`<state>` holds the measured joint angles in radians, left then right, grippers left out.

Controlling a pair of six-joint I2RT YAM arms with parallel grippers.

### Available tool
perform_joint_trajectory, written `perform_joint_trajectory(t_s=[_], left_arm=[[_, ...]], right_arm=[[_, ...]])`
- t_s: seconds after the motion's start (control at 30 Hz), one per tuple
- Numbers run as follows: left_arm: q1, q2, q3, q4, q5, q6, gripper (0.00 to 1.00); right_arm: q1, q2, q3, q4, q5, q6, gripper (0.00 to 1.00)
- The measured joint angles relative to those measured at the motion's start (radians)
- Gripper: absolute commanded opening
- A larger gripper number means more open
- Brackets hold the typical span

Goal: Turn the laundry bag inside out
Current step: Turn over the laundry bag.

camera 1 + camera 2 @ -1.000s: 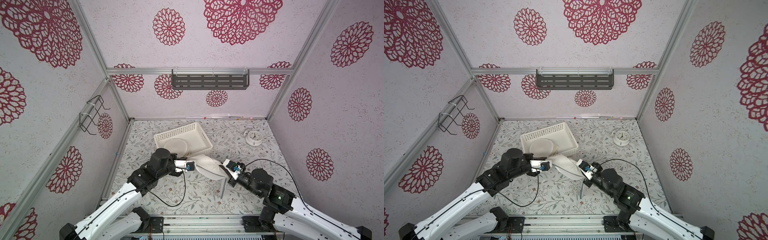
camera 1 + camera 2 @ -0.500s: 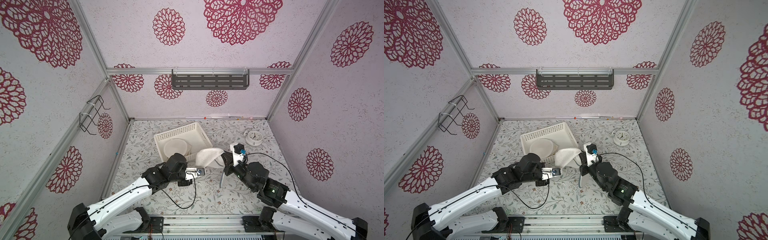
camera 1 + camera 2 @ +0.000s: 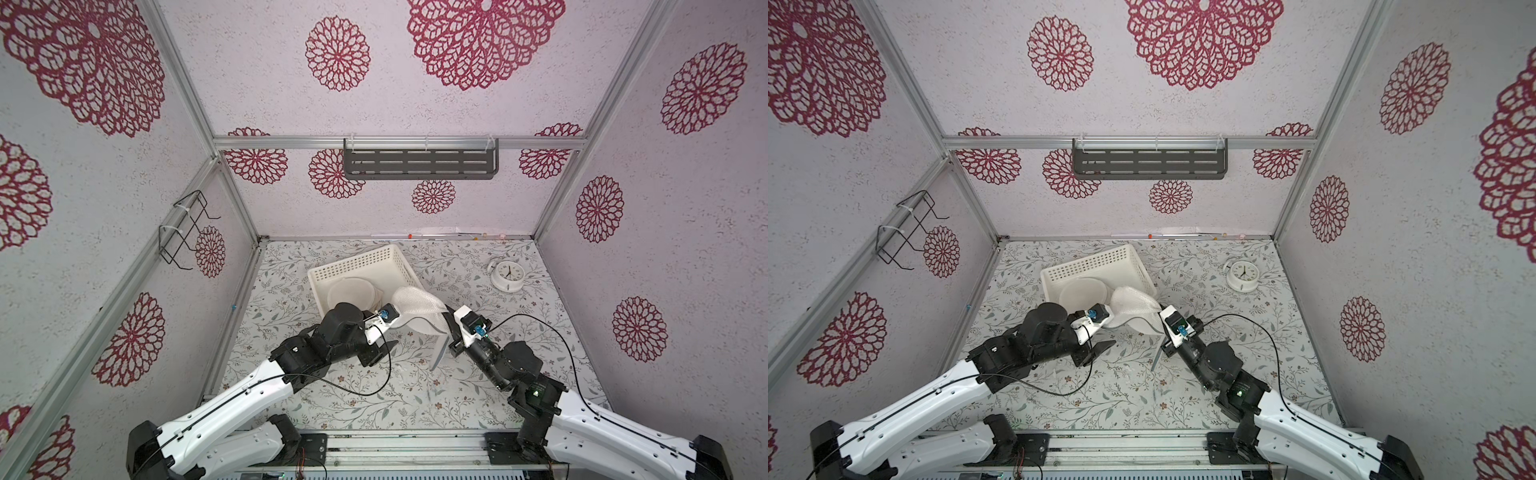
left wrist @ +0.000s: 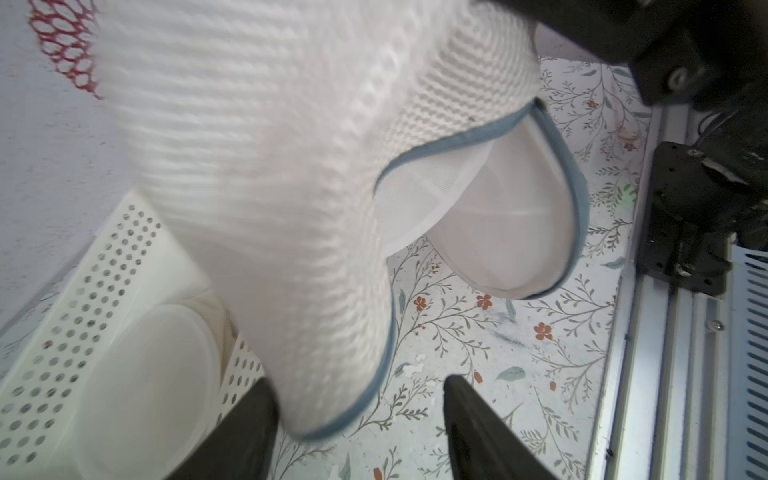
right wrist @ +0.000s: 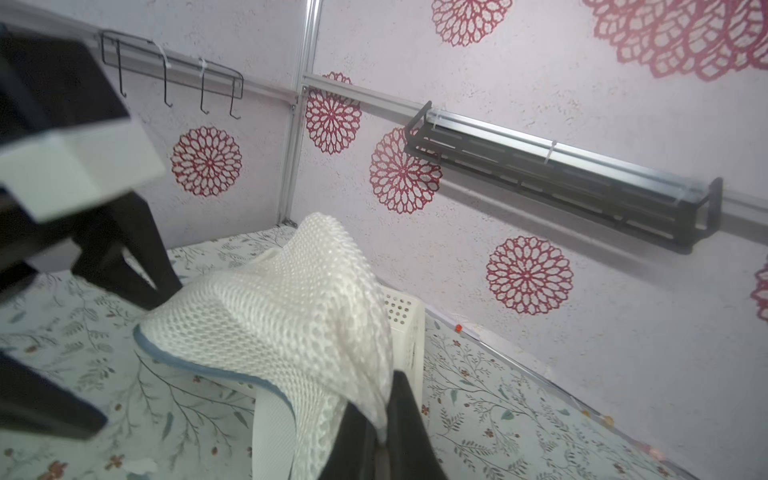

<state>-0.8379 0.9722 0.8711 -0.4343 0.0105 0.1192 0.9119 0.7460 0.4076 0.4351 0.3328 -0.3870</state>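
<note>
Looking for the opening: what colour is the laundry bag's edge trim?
Blue-grey trim on the white mesh laundry bag, clearest in the left wrist view.

Mock-home robot test cell, aluminium frame (image 3: 282, 142), rosette-papered panels (image 3: 249, 83), floral tabletop (image 3: 353, 399), dark wall shelf (image 3: 419, 164), wire rack (image 3: 183, 228), alarm clock (image 3: 508, 274).

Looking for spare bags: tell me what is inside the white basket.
A round white disc-shaped item lies in the basket. The laundry bag covers its near corner, hiding whatever is there.
</note>
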Motion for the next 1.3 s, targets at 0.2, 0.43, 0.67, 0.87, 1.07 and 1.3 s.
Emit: perform_joint_trajectory(t_s=[0.2, 0.43, 0.67, 0.87, 1.07, 1.3], left_arm=[[0.0, -0.1, 0.008, 0.034, -0.129, -0.281, 0.85], [0.0, -0.083, 0.074, 0.117, -0.137, -1.0, 0.69], [-0.048, 0.003, 0.0, 0.277, -0.114, -1.415, 0.73], [-0.051, 0.03, -0.048, 0.338, -0.134, -1.572, 0.59], [-0.052, 0.025, -0.064, 0.346, -0.162, -1.643, 0.57], [-0.049, 0.033, -0.085, 0.356, -0.169, -1.688, 0.25]], right_arm=[[-0.002, 0.073, -0.073, 0.138, 0.022, -0.277, 0.0], [0.015, 0.102, -0.073, 0.217, 0.01, -0.469, 0.0], [0.111, 0.126, -0.072, 0.237, 0.012, -0.58, 0.0], [0.194, 0.158, -0.072, 0.235, 0.031, -0.652, 0.0], [0.253, 0.173, -0.072, 0.237, 0.05, -0.696, 0.0], [0.289, 0.208, -0.055, 0.237, 0.074, -0.723, 0.0]])
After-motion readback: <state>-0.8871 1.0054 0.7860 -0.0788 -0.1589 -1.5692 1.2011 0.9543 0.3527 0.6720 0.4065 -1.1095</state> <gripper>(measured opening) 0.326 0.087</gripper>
